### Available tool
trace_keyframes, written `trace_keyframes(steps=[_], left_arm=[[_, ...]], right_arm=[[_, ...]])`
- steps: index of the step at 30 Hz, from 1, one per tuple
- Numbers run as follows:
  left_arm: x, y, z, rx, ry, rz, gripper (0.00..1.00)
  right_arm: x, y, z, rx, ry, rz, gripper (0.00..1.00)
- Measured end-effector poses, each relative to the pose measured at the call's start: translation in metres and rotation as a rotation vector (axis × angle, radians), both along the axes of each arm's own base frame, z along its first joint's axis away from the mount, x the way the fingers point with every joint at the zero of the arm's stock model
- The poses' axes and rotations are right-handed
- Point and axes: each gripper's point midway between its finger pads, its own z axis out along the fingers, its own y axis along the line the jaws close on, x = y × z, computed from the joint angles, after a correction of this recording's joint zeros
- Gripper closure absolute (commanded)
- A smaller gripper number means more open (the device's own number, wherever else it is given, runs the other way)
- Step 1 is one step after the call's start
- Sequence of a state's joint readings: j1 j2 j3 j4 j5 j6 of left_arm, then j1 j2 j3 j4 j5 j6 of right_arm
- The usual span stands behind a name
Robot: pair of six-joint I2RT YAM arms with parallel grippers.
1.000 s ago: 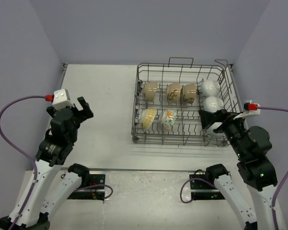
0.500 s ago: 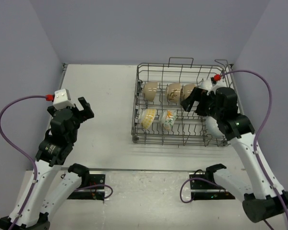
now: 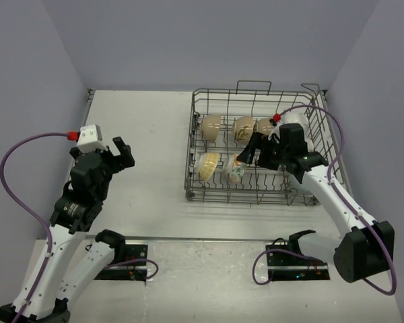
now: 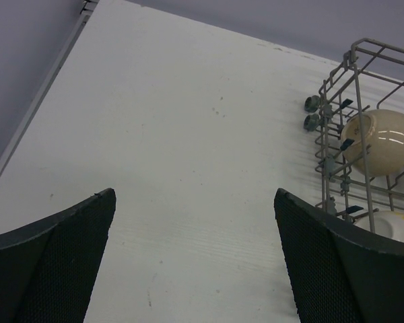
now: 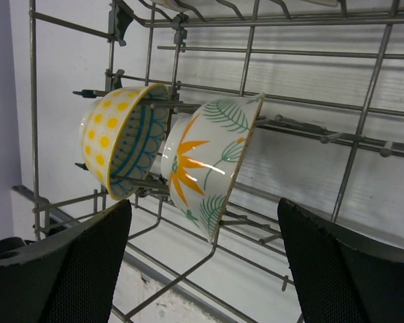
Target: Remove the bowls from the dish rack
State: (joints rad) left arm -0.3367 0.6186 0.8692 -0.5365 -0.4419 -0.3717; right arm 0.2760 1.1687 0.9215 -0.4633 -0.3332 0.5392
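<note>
My right end effector stands apart; leaf-patterned bowl just ahead, dotted bowl ahead-left. My left end effector: likewise apart.

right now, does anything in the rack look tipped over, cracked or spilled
Nothing stands out. The dotted bowl and the leaf-patterned bowl sit on edge in the dish rack, tilted the same way, with no chips or cracks showing. Nothing looks spilled on the table.
</note>
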Motion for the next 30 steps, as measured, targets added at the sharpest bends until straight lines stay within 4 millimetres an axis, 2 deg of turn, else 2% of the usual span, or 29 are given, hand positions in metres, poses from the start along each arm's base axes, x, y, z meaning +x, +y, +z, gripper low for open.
trace_keyframes(steps=[5, 13, 20, 30], left_arm=[[0.0, -0.007, 0.003, -0.004, -0.018, -0.048, 0.0], [-0.001, -0.009, 0.003, -0.003, -0.025, -0.061, 0.0], [-0.002, -0.009, 0.004, -0.004, -0.03, -0.062, 0.0], [-0.002, -0.009, 0.005, -0.005, -0.031, -0.065, 0.0]], right_arm=[[0.006, 0.013, -0.008, 0.043, 0.017, 0.052, 0.21], [0.002, 0.026, -0.025, 0.115, 0.06, 0.13, 0.24], [0.003, 0.021, -0.032, 0.221, 0.068, 0.168, 0.27], [0.002, 0.031, -0.032, 0.321, 0.076, 0.26, 0.36]])
